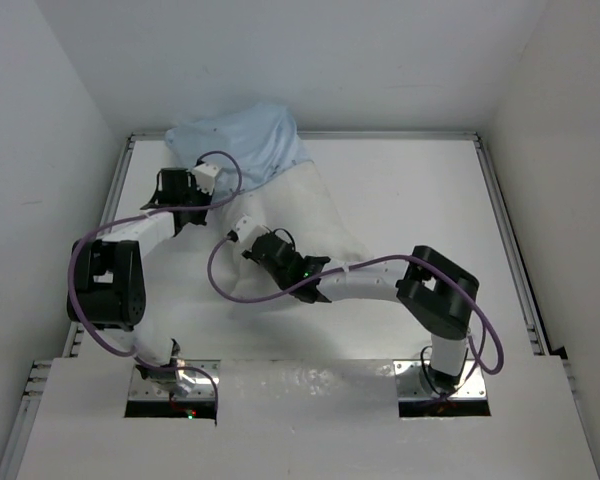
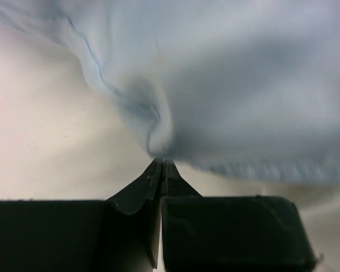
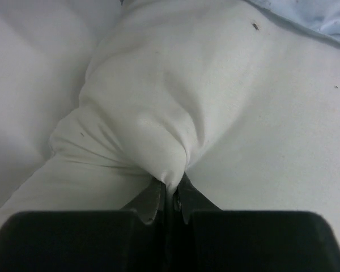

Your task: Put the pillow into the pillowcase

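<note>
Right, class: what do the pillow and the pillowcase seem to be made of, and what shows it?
Pillow: matte off-white cloth, perhaps cotton, over soft stuffing; it bulges in plump folds. Pillowcase: thin matte light blue fabric, fibre unclear; it gathers into fine creases, with a stitched hem.

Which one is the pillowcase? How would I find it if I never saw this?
Look to the far left corner of the white table. The pillowcase is the thin, wrinkly cloth bunched there, pinched by the left gripper. It is light blue, while the plump pillow beside it is white.
</note>
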Controlling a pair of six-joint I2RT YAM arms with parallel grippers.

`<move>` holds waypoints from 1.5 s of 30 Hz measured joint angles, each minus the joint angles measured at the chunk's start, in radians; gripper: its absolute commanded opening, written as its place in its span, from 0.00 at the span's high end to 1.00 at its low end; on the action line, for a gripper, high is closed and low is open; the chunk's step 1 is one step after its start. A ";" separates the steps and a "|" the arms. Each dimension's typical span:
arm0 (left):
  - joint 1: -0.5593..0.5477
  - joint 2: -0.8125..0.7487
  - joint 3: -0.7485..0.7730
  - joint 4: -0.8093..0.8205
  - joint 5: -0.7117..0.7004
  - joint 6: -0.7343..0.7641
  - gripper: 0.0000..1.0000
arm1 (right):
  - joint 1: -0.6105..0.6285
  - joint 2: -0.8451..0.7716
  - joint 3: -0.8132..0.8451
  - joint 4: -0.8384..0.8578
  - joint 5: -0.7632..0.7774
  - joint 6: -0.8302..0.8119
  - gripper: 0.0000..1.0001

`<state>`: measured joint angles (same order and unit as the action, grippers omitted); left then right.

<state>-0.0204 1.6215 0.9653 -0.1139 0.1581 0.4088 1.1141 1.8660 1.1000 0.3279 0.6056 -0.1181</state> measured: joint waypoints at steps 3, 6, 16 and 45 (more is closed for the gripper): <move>0.000 -0.005 -0.016 0.032 -0.001 0.006 0.90 | -0.045 -0.001 0.002 0.006 -0.033 0.042 1.00; 0.000 -0.006 -0.019 0.039 -0.002 0.026 0.62 | -0.066 -0.015 -0.011 0.015 -0.045 0.059 1.00; -0.004 0.021 -0.020 0.164 0.006 0.044 0.42 | -0.069 -0.098 -0.119 0.068 -0.056 0.074 1.00; -0.020 -0.187 -0.100 0.169 0.143 0.060 1.00 | -0.092 -0.191 -0.196 0.186 -0.063 0.172 1.00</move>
<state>-0.0406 1.4345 0.8654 0.0551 0.3008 0.4683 1.0222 1.6749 0.9043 0.5137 0.5423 0.0540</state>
